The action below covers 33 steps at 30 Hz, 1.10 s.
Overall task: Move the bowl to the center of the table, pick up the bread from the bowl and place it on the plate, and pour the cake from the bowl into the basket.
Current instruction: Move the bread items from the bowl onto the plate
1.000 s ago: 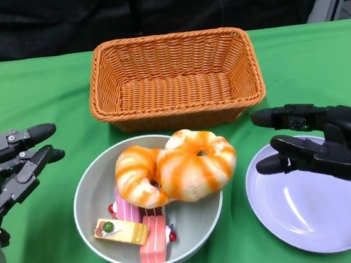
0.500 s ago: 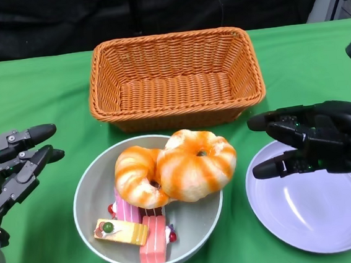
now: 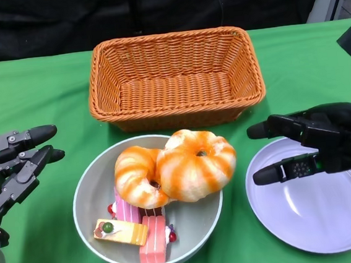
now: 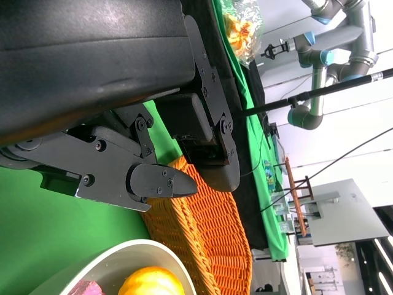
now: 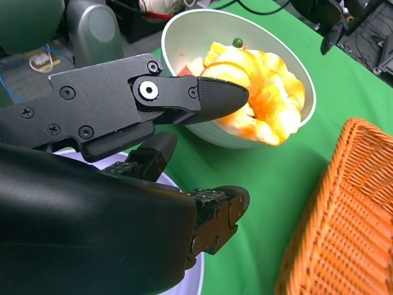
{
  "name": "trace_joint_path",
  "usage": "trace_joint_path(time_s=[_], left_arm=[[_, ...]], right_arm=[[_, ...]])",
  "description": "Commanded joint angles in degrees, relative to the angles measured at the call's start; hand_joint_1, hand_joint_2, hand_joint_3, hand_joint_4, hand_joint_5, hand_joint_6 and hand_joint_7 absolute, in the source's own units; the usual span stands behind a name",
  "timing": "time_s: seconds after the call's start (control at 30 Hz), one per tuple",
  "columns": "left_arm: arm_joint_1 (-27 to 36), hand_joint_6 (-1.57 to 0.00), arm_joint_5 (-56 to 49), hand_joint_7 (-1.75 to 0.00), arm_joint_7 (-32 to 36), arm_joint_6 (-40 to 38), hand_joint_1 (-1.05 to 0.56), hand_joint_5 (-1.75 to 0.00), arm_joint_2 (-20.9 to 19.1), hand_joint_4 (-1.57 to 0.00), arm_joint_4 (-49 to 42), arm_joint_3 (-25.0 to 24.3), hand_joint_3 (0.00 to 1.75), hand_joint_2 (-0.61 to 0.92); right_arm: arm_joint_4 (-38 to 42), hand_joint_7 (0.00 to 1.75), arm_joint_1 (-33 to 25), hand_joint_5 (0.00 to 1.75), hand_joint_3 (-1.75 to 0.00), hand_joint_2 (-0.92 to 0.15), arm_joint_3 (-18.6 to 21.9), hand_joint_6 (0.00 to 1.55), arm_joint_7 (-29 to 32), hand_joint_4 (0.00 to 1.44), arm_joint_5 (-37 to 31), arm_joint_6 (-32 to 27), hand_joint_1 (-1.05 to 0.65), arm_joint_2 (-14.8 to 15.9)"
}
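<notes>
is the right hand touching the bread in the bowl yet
Apart. In the head view green cloth shows between the right hand and the bread; the fingers hang over the plate rim.

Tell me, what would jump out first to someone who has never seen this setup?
Probably the two orange-striped bread rolls piled in the grey bowl near the table's front, with small cake slices tucked beneath them. Behind the bowl sits a large empty wicker basket, and to its right a bare lavender plate. Two black robot hands flank the bowl: the left hand beside it and the right hand above the plate, both holding nothing.
</notes>
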<state>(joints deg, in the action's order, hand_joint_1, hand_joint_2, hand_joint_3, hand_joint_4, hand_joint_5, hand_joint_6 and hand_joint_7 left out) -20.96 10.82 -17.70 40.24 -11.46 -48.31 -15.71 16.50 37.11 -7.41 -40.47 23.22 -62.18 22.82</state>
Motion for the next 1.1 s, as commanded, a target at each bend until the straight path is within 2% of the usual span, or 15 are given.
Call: trace_joint_path(time_s=[0.03, 0.17, 0.47, 0.9, 1.1], left_arm=[[-0.26, -1.17, 0.28, -0.08, -0.70, 0.70, -0.13, -0.67, -1.20, -0.95, -0.70, -0.10, 0.25, 0.92], [-0.21, -1.17, -0.35, -0.07, -0.05, 1.15, -0.13, -0.67, -1.29, -0.96, -0.85, 0.07, 0.27, 0.92], [0.02, -1.19, -0.38, -0.07, 0.14, 1.44, -0.14, -0.67, -1.23, -0.97, -0.71, 0.34, 0.25, 0.92], [0.19, -1.20, -1.05, -0.06, 0.49, 2.11, -0.16, -0.66, -1.36, -0.98, -1.16, 0.12, 0.22, 0.92], [0.20, -1.20, -0.89, -0.05, 0.08, 2.49, -0.15, -0.66, -1.30, -0.98, -1.29, 0.04, 0.23, 0.92]], right_arm=[[2.25, 0.02, 2.40, 0.39, -0.44, -0.92, -1.03, 0.23, -2.13, 0.59, -0.35, 0.13, -0.81, 0.09], [5.55, 0.00, 3.99, 0.36, -0.44, -0.92, -2.29, 0.17, -3.74, 0.56, -0.92, 0.42, -0.83, -0.44], [12.53, 0.01, 6.75, 0.30, -0.42, -0.92, -4.78, 0.18, -4.98, 0.53, -4.24, 3.52, -0.83, -3.27], [19.50, 0.03, 8.59, 0.26, -0.39, -0.92, -4.88, 0.23, -5.61, 0.55, -8.47, 7.18, -0.83, -7.04], [21.12, 0.01, 9.20, 0.24, -0.38, -0.92, -4.47, 0.20, -5.79, 0.55, -9.44, 7.35, -0.81, -8.03]])
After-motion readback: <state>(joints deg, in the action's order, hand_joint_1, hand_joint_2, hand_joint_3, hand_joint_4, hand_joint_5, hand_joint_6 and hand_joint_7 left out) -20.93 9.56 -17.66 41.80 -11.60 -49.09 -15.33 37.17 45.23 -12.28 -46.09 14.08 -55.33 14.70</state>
